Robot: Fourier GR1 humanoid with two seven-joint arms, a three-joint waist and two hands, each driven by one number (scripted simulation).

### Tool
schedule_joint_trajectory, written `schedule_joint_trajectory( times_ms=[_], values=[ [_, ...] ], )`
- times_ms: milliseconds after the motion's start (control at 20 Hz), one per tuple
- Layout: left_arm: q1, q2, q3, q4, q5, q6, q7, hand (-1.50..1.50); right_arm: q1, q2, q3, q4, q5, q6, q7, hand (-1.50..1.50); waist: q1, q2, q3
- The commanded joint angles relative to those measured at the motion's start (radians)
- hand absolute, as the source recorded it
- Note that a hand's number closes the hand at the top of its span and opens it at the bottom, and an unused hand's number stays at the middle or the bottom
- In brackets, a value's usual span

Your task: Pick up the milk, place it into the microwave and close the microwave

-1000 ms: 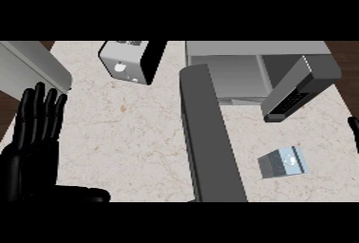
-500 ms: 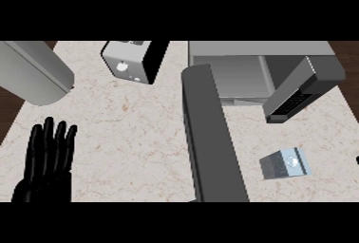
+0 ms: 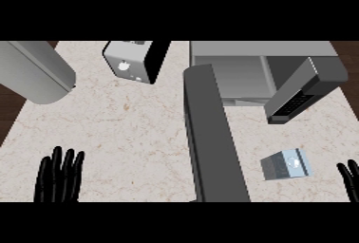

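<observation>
Now my left hand (image 3: 60, 176) has dropped low toward the near edge, fingers straight, holding nothing. Right hand (image 3: 348, 178) barely shows at the edge; can't tell its state. Milk (image 3: 286, 164) lies untouched on the surface (image 3: 119, 123), near the open microwave (image 3: 238, 76); pickup not started.

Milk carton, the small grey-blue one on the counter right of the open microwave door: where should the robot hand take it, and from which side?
Grip the small grey-blue milk carton across its flat side faces, coming from the right with the right robot hand, which is nearest. The long grey microwave door blocks the left approach, and the carton's boxy shape likely suits a thumb-and-fingers wrap.
</observation>
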State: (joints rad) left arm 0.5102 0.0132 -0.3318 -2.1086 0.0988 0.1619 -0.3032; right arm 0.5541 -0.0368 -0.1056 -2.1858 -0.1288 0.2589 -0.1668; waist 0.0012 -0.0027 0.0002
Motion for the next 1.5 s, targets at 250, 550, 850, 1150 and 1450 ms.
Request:
schedule_joint_trajectory(
  times_ms=[250, 550, 850, 1150, 1450],
  values=[
    [0.15, 0.079, 0.048, 0.009, 0.093, -0.096, -0.162, -1.5, -0.05, 0.035, -0.021, 0.276, 0.084, -0.008, -0.207, -1.5, 0.005, 0.0, 0.0],
    [0.123, 0.04, -0.013, 0.035, 0.036, -0.034, -0.148, -1.5, -0.147, 0.021, -0.1, 0.472, 0.078, -0.079, -0.285, -1.5, 0.002, 0.002, 0.0],
    [0.227, 0.081, -0.035, 0.018, 0.07, -0.086, -0.238, -1.5, -0.28, 0.01, -0.122, 0.759, 0.179, -0.147, -0.417, -1.5, 0.009, 0.002, 0.0],
    [0.149, 0.02, -0.095, 0.103, 0.013, -0.001, -0.241, -1.5, -0.356, -0.013, -0.144, 0.906, 0.187, -0.159, -0.501, -1.5, 0.002, 0.003, 0.0],
    [0.227, 0.073, -0.113, 0.044, 0.035, -0.013, -0.268, -1.5, -0.485, -0.095, -0.213, 1.18, 0.16, -0.11, -0.662, -1.5, 0.007, 0.003, 0.001]
  ],
)
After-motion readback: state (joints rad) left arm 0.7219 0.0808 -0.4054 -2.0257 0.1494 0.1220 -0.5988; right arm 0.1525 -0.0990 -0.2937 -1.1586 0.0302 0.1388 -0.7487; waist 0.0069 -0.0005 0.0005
